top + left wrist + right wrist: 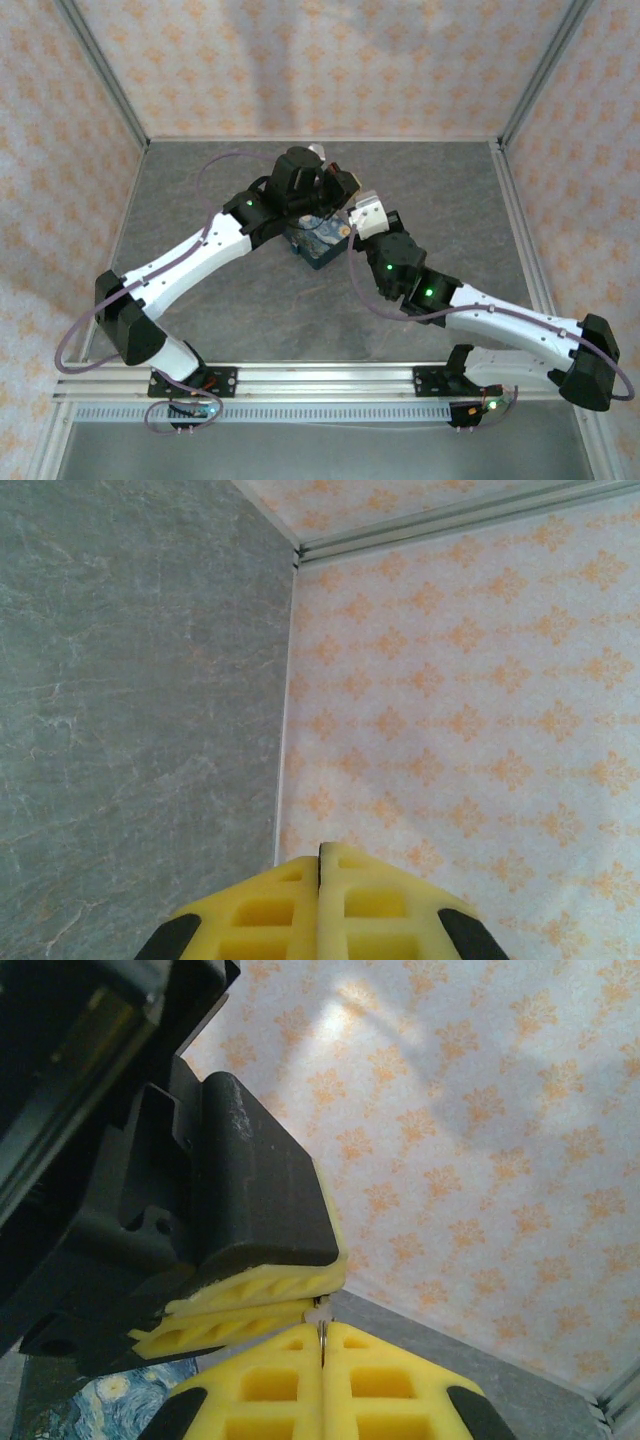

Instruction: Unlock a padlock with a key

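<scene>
Looking down from above, the left tool point(343, 192) and the right tool point(363, 212) were tip to tip over the middle of the grey tabletop point(230, 300), with a blue box sitting on it just beneath them. From the left wrist, the left tool's yellow fingers point(270, 910) were pressed together, facing the patterned wall point(450, 700). From the right wrist, the right tool point(323, 1338) was clamped on the key point(321, 1310), a thin pale sliver in its seam, the left tool's pads point(240, 1310) were together right at that sliver, and the box's starry print showed at lower left.
</scene>
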Robot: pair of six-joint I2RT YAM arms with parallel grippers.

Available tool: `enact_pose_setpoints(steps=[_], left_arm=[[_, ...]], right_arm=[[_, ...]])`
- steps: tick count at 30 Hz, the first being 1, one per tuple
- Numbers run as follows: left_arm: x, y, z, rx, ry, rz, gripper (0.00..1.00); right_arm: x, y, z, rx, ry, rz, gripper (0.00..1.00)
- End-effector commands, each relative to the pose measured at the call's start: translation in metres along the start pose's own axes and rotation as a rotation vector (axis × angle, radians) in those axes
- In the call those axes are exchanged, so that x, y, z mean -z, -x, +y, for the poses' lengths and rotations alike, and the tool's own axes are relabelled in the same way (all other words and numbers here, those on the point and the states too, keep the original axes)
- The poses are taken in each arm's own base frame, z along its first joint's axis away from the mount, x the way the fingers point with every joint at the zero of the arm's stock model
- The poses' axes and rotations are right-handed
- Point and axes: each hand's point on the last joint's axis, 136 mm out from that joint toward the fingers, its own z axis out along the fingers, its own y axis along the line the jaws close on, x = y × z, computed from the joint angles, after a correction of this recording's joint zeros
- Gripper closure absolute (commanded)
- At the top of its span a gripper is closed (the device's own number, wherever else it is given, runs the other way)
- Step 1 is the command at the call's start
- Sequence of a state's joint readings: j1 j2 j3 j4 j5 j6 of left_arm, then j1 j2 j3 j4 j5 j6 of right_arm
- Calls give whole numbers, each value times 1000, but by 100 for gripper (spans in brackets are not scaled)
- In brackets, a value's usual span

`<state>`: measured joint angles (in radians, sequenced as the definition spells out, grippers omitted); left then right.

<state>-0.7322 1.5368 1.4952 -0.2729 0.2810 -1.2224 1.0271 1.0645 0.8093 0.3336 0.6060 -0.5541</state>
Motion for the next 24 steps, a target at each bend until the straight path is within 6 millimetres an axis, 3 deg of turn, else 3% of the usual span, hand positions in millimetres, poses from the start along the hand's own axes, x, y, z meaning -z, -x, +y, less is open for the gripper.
enact_pose_setpoints(steps=[1, 3, 5, 14, 18, 24], left_arm=[[5, 0, -5, -23, -28, 4, 100], [6, 3, -3, -40, -20, -5, 100], [7, 7, -1, -69, -8, -17, 100], [14, 20, 12, -266, 94, -65, 100], [18, 21, 9, -376, 92, -67, 100], [26, 23, 1, -483, 52, -102, 100]], right_arm=[[6, 5, -5, -51, 10, -12, 87], [10, 4, -8, -94, 18, 3, 69], [14, 0, -12, -132, 29, 23, 63], [25, -21, -43, -387, 63, 117, 61], [20, -24, -40, -545, 149, 173, 62], [2, -18, -31, -942, 375, 206, 63]])
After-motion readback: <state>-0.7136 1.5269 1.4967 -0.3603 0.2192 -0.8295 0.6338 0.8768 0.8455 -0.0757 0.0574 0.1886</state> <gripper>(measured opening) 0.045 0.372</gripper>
